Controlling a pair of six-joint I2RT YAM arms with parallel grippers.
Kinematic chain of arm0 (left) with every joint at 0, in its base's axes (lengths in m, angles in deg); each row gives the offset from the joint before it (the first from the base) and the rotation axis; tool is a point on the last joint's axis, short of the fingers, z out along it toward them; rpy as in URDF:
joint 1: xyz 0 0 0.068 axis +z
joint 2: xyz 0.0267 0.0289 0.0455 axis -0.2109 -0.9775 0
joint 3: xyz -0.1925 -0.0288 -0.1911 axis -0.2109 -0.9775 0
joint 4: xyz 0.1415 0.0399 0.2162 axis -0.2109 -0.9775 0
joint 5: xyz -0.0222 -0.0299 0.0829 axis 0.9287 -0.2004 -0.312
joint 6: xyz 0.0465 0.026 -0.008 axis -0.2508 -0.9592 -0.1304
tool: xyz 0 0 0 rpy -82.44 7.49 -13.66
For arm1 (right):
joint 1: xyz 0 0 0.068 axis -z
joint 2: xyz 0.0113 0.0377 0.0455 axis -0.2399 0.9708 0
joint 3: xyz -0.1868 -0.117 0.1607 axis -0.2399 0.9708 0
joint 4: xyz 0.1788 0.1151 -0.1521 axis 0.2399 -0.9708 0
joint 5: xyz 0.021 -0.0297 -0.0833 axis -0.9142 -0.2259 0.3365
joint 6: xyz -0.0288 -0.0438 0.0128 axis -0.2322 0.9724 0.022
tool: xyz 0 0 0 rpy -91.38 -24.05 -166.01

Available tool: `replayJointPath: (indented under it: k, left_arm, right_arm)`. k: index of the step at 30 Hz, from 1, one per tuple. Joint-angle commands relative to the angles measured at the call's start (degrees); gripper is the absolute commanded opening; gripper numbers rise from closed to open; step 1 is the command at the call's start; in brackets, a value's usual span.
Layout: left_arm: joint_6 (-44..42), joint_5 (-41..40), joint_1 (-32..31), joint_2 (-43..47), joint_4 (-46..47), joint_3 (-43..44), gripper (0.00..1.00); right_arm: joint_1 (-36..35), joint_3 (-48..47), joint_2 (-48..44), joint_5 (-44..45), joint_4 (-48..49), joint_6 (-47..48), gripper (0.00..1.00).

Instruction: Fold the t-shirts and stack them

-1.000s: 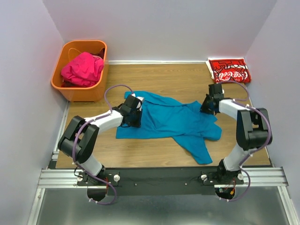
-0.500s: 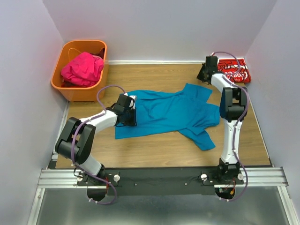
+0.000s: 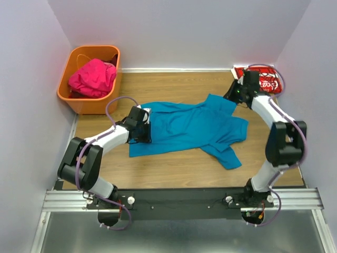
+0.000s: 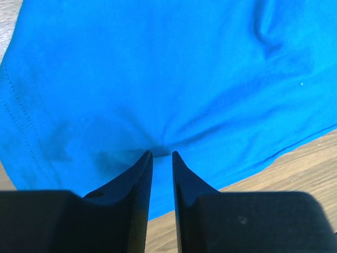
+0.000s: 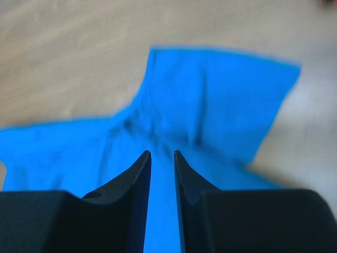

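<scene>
A crumpled magenta-pink cloth t-shirt [image 3: 93, 77] is contained in the orange plastic basket [image 3: 87, 105] at the far left corner. The left claw [image 4: 160, 154] is slightly open just over the plain teal-blue cloth t-shirt [image 3: 195, 126] just inside its left hem. This shirt is spread across the middle of the wooden tabletop [image 3: 174, 168], with bare wood left before and behind it. The right claw [image 5: 162, 153] is held above the far sleeve, fingers nearly together, nothing gripped. The folded red cloth t-shirt [image 3: 266, 83] is lodged in the far right corner; its white script is partly hidden and cannot be read.
</scene>
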State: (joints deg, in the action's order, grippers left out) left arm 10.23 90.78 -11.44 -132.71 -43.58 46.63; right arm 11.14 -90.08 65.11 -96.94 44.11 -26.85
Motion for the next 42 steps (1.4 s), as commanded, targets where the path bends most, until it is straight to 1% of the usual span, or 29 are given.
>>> replayJointPath:
  k: [1,2,3,4,6,7,11,12,14,15,17,18,19,21,23,24,27,32,39,42]
  left_arm:
    - [-2.11,0.83,-0.37,3.26,-1.03,2.33,0.34]
    - [-2.81,0.3,-1.51,3.79,-0.76,3.82,0.38]
    - [-4.48,-0.05,-2.48,4.23,-0.15,4.7,0.39]
    - [-5.19,-0.14,-3.36,4.23,0.29,5.58,0.39]
    - [-6.25,0.73,-5.2,3.36,1.6,7.77,0.43]
    - [-7.12,1.26,-7.13,2.75,3.18,8.57,0.45]
    - [-9.59,2.76,-13.64,-1.99,7.05,13.58,0.49]
    - [-10.02,2.67,-14.78,-4.62,7.58,16.29,0.5]
    - [-10.99,2.85,-18.29,-7.79,8.03,19.64,0.49]
    - [-11.34,3.54,-19.26,-11.11,7.94,22.7,0.47]
    - [-11.61,4.69,-21.2,-14.21,6.19,25.62,0.44]
    - [-11.87,5.56,-21.64,-16.57,4.97,27.72,0.39]
    - [-11.87,5.83,-22.0,-17.29,3.04,28.09,0.37]
    - [-11.96,6.01,-22.44,-17.21,2.32,26.18,0.31]
    - [-12.4,5.57,-22.53,-16.16,2.58,23.8,0.28]
    - [-12.66,5.49,-22.61,-15.2,2.67,21.52,0.28]
    - [-13.11,5.05,-22.61,-15.27,3.46,18.79,0.27]
    - [-12.23,4.61,-23.05,-17.47,5.66,17.89,0.22]
    - [-9.24,0.31,-23.14,-20.46,2.94,16.76,0.17]
    - [-7.92,0.39,-23.14,-20.38,0.91,14.83,0.16]
  right_arm:
    - [-0.07,12.46,-9.16,-6.22,-1.83,-2.67,0.31]
    - [-0.07,14.66,-10.83,-7.45,-1.82,-3.37,0.31]
    - [-0.16,18.94,-13.2,-9.63,-1.82,-4.6,0.31]
    - [-0.07,20.64,-14.27,-10.53,-1.82,-5.13,0.31]
    - [-0.07,24.07,-16.03,-11.32,-1.39,-5.84,0.31]
    - [-0.07,26.61,-17.43,-10.54,-1.47,-5.84,0.31]
    - [-0.07,28.92,-18.67,-8.25,-1.39,-5.67,0.31]
    - [-0.07,29.0,-18.5,-7.82,-1.39,-5.41,0.31]
    - [-0.07,28.57,-17.36,-6.94,-1.21,-5.05,0.31]
    - [-0.16,28.48,-16.92,-6.41,-1.3,-4.96,0.31]
    - [-0.07,28.04,-15.86,-6.06,-1.3,-4.88,0.31]
    - [-0.16,27.86,-14.82,-5.71,-1.21,-4.88,0.31]
    - [-0.16,27.86,-14.46,-5.44,-1.12,-4.88,0.31]
    - [0.02,27.86,-13.93,-5.0,-1.03,-4.88,0.3]
    - [-0.07,27.86,-13.58,-4.82,-0.95,-4.7,0.3]
    - [-0.07,27.86,-13.49,-4.65,-0.86,-4.61,0.3]
    - [-0.07,27.69,-12.87,-4.47,-0.6,-4.26,0.3]
    - [-0.16,27.42,-10.77,-4.29,-0.16,-4.17,0.3]
    - [-0.07,27.07,-8.05,-3.77,1.51,-4.26,0.3]
    - [-0.07,26.28,-5.85,-2.63,2.83,-4.35,0.3]
